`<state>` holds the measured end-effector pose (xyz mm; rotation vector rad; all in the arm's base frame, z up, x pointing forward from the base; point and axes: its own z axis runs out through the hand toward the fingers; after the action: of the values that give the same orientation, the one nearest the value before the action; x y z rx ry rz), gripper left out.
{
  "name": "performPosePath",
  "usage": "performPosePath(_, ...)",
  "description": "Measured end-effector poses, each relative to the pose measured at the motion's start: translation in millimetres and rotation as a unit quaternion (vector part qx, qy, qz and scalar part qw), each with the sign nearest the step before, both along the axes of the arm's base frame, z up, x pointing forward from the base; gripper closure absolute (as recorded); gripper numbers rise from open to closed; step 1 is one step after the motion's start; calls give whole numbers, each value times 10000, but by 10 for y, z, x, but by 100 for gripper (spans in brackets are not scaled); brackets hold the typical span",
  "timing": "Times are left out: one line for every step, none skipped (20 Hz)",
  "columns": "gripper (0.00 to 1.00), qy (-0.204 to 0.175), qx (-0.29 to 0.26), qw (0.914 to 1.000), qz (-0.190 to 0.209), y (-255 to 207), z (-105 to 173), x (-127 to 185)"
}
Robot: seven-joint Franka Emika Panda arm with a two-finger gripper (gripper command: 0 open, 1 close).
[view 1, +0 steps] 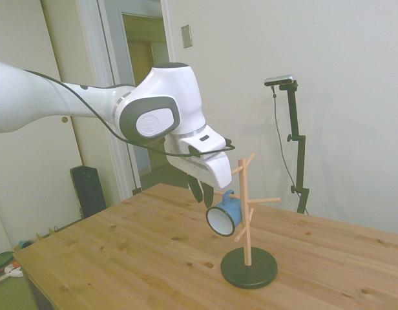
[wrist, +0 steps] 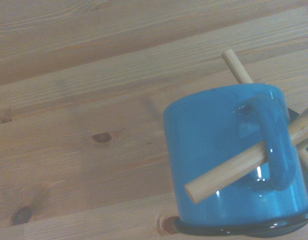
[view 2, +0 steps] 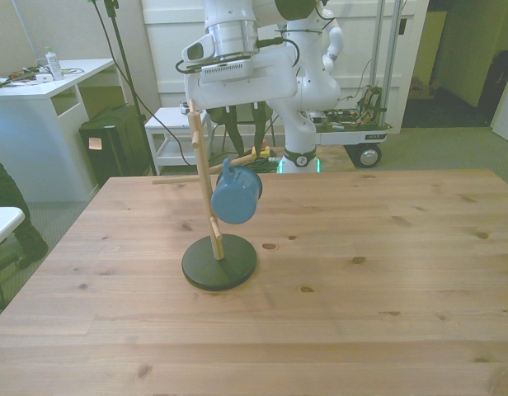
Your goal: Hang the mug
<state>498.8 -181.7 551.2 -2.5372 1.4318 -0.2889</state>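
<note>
Side view, from the left: the hand (view 1: 202,192) hovers released just above the mug (view 1: 224,216), which hangs by its handle on a peg of the wooden rack (view 1: 247,213). Lifting carelessly, a finger could snag the mug and tip the rack onto the tabletop (view 1: 121,258).
</note>
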Motion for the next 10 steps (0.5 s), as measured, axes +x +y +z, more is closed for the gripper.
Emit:
performPosePath(0,13,-6,10000,59,63,-9,4)
performPosePath(0,22,-13,9999,133,149,-16,12)
performPosePath(0,22,-23,9998,213,248,-14,10)
performPosePath(0,29,-35,9996,295,365,-18,7)
performPosePath(0,33,-49,9993,371,492,-20,-6)
performPosePath(0,52,-59,9990,444,615,-32,-22)
performPosePath(0,80,-84,9986,511,738,-51,-41)
performPosePath(0,131,-136,9982,568,856,-83,-60)
performPosePath(0,199,-203,9977,616,966,-138,-77)
performPosePath(0,251,-265,9972,657,1061,-193,-90)
